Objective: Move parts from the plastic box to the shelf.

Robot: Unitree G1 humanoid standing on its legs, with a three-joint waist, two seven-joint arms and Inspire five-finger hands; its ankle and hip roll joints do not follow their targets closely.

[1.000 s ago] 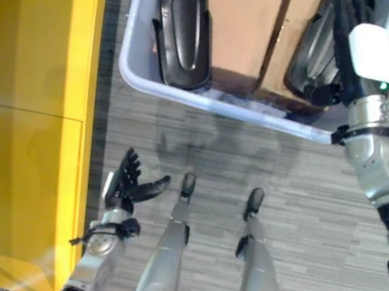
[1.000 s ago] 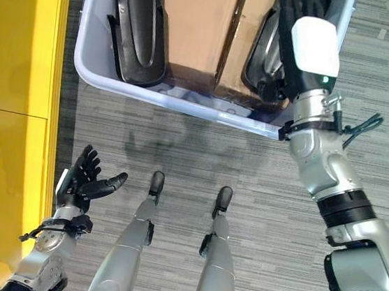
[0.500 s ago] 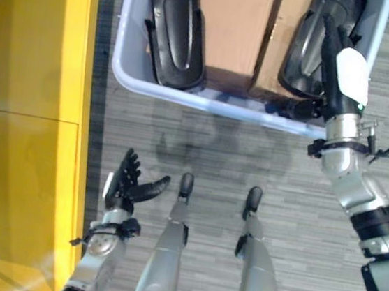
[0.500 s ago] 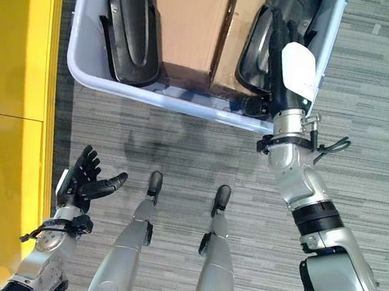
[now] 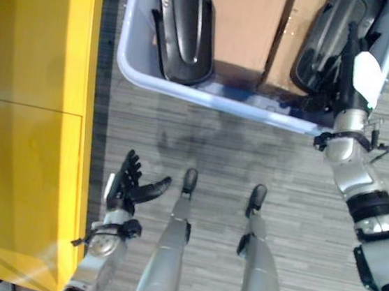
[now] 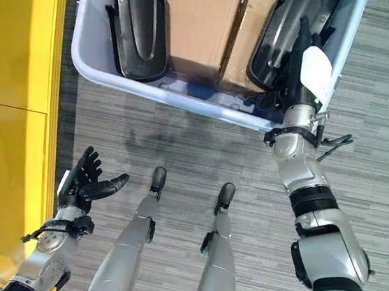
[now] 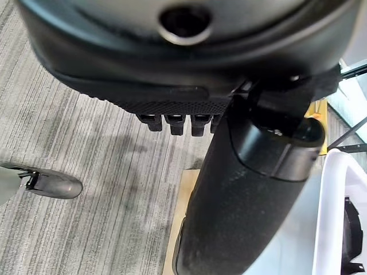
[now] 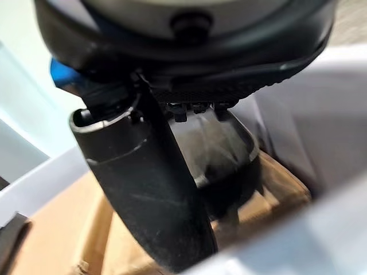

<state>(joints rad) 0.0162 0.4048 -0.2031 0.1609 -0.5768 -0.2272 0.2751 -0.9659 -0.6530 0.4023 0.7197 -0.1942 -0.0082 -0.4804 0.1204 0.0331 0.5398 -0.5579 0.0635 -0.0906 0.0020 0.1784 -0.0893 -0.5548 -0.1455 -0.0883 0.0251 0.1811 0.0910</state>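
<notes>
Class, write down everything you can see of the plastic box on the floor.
The plastic box is pale lavender-grey, looks like smooth moulded plastic, with a rolled rim and rounded corners, open-topped, resting on grey striped carpet beside a yellow shelf. Inside lie two black parts, one at the left, one at the right, with brown cardboard between. The right hand reaches over its near rim at the right part.

Both eye views look straight down from the head; they share the box [image 5: 186, 92] at 12 o'clock and the shelf [image 6: 10, 96] at 9. Each wrist view sits very close behind its own hand: left hand [image 7: 252, 189] over floor, right hand [image 8: 143, 189] inside the box.
</notes>
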